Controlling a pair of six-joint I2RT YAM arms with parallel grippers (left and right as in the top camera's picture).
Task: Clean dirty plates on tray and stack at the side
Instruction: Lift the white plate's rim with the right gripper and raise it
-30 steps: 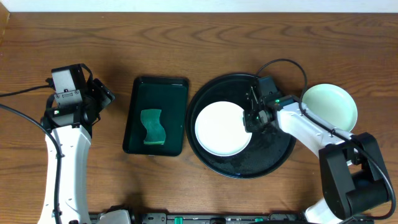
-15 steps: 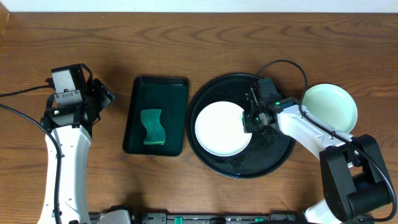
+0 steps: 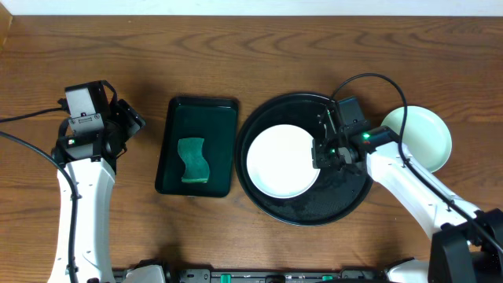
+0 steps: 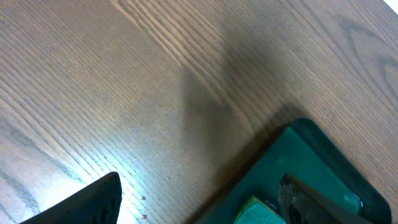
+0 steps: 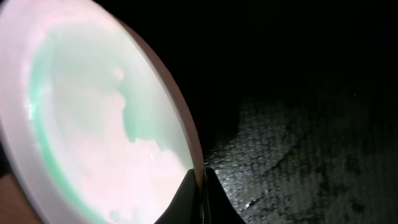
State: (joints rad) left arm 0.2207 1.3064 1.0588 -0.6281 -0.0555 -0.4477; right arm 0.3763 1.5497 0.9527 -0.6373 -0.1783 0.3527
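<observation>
A white plate point(image 3: 281, 162) is held up over the round black tray point(image 3: 346, 200). My right gripper point(image 3: 321, 156) is shut on the plate's right rim; in the right wrist view the fingers point(image 5: 200, 186) pinch the rim of the white plate point(image 5: 99, 118), which carries a green smear. A pale mint-green plate point(image 3: 420, 135) sits on the table to the right of the tray, partly behind my right arm. A third plate is not in view. My left gripper point(image 3: 130, 122) is open and empty at the far left, its fingers point(image 4: 199, 199) over bare wood.
A rectangular dark green tray point(image 3: 196, 145) holding a green sponge point(image 3: 193, 161) stands between the arms; its corner shows in the left wrist view point(image 4: 311, 168). A black cable point(image 3: 369, 82) loops above the black tray.
My right arm has risen with its gripper still on the plate's rim. The white plate has risen with it. The left arm has not moved.
</observation>
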